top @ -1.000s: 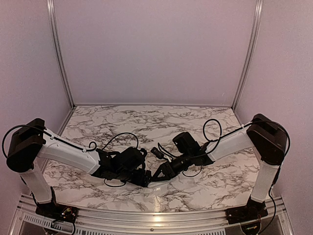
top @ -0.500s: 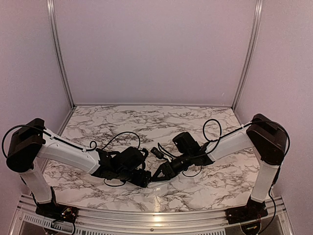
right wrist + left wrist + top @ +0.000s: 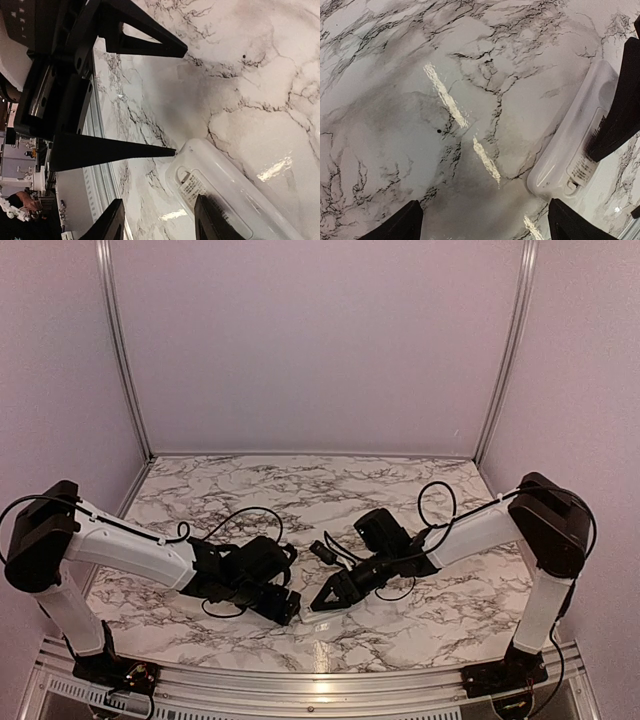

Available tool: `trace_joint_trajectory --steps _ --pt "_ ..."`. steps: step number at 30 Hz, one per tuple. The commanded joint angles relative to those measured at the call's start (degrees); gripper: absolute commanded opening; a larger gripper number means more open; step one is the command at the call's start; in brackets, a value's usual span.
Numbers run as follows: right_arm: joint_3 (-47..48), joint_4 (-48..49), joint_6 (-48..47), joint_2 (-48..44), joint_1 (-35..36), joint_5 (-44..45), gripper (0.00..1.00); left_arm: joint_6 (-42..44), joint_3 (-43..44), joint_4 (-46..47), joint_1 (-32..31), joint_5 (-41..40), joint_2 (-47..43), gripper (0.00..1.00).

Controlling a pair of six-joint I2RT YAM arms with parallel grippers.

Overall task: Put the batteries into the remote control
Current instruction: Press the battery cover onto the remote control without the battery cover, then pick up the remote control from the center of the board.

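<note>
I see a glossy, marble-veined table [image 3: 300, 490] inside matte lilac walls [image 3: 320, 340]. The smooth white remote control [image 3: 572, 150] lies flat near the table's front edge. My left gripper [image 3: 485, 204] gapes wide and empty. My right gripper [image 3: 161, 200], part-spread, has one finger on it, and I cannot tell whether it grips.

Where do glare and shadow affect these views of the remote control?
Left wrist view: white glare streaks and a broad shadow cross the table beside the remote control; right wrist view: a bright patch near it; top view: a glare streak just in front of it, and it looks tiny.

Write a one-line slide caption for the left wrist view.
Left gripper open over the marble table; remote control beside it, label side up.
</note>
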Motion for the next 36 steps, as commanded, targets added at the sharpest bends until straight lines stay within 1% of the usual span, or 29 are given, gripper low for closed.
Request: trace_joint_trajectory --steps 1,5,10,14,17,20,22,24,26,29,32,36 --pt "1.55 -5.4 -2.35 -4.74 -0.45 1.04 0.49 3.5 -0.52 -1.42 1.55 -0.14 -5.68 0.98" --pt "1.43 -6.26 -3.41 -10.68 -2.54 1.8 0.55 9.01 -0.61 -0.26 1.78 0.98 -9.35 0.99" --pt "-1.59 -6.26 -4.41 -19.91 -7.69 3.2 0.64 18.81 2.41 -0.17 1.78 7.62 -9.14 0.99" --pt "-3.36 -9.27 -6.54 -27.24 -9.75 8.06 0.72 25.44 9.04 -5.37 1.55 11.98 -3.58 0.99" --pt "-5.01 -9.77 -7.07 -31.66 -11.09 10.56 0.75 28.85 13.65 -9.02 1.02 13.65 1.29 0.99" --pt "-7.19 -8.91 -6.24 -36.08 -13.17 12.33 0.78 32.2 17.91 -12.79 -0.03 13.43 6.72 0.99" --pt "-8.55 -8.42 -5.5 -39.31 -14.29 14.65 0.8 33.43 20.44 -14.77 -0.76 12.32 10.17 0.97" --pt "-10.2 -7.53 -4.64 -42.84 -15.17 16.79 0.83 34.2 22.5 -15.56 -1.15 12.29 12.6 0.94" --pt "-11.7 -7.07 -4.04 -46.51 -15.5 19.86 0.89 34.76 23.98 -16.03 -1.27 12.48 14.66 0.92" --pt "-13.37 -7.05 -2.83 -51.96 -15.55 24.24 0.98 35.69 26.08 -17.93 -1.46 12.32 17.45 0.85" --pt "-16.07 -4.97 -0.87 -56.96 -15.56 28.74 0.99 36.1 27.27 -18.81 -1.71 11.39 19.21 0.76" --pt "-18.72 -3.52 -0.68 -60.04 -15.56 29.65 0.99 36.11 28.38 -19.72 -1.81 10.48 20.48 0.61"
